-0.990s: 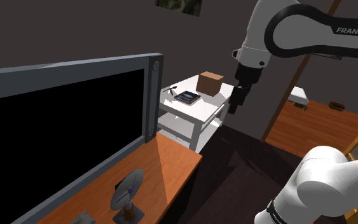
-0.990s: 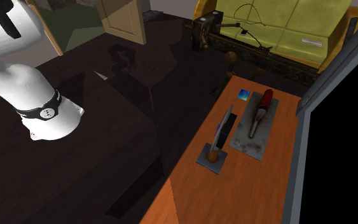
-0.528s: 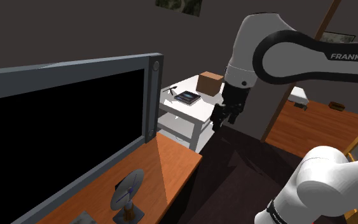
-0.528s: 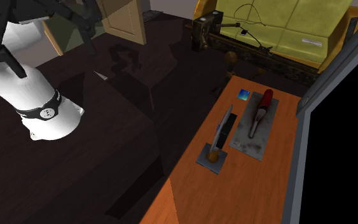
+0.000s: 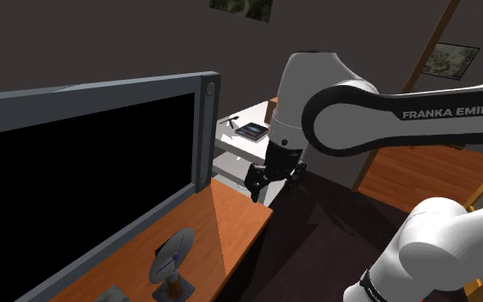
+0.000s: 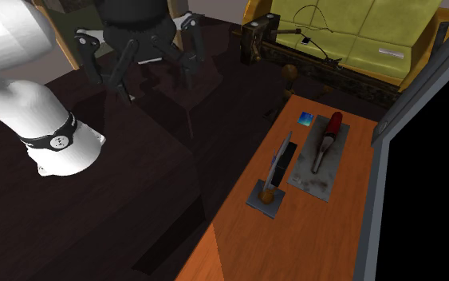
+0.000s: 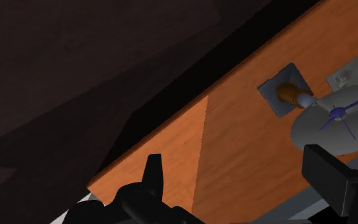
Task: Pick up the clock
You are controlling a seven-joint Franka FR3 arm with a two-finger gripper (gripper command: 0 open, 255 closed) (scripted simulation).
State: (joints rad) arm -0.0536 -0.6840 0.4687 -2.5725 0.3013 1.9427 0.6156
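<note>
Fingers (image 7: 152, 180) are spread wide with nothing between them, hanging over the counter (image 5: 231, 214) near its front edge and well apart from the target. Clock (image 6: 279, 162) stands upright on the orange counter in front of the big black screen (image 5: 76, 172): a thin grey disc with blue hands on a short brown stem over a small square base. Main risk, as I read it, is tipping. The disc looks top-heavy on that narrow stem, so one finger clipping the face or rim on the way in would likely knock it over before the grip closes. Second risk is a bad bite: the disc is thin, so the fingers need to straddle it across the faces; closing edge-on could let it slip or rotate out. Third is clutter: a flat grey tray (image 6: 306, 177) sits just beside the clock on the screen side, so the far finger could land on the tray rim or nudge what it holds. The screen right behind leaves little room for the wrist. Only container in play is that tray, holding one red-handled screwdriver (image 6: 327, 132) lying lengthwise. A small blue square (image 6: 305, 120) lies on the counter outside the tray, near its end.
</note>
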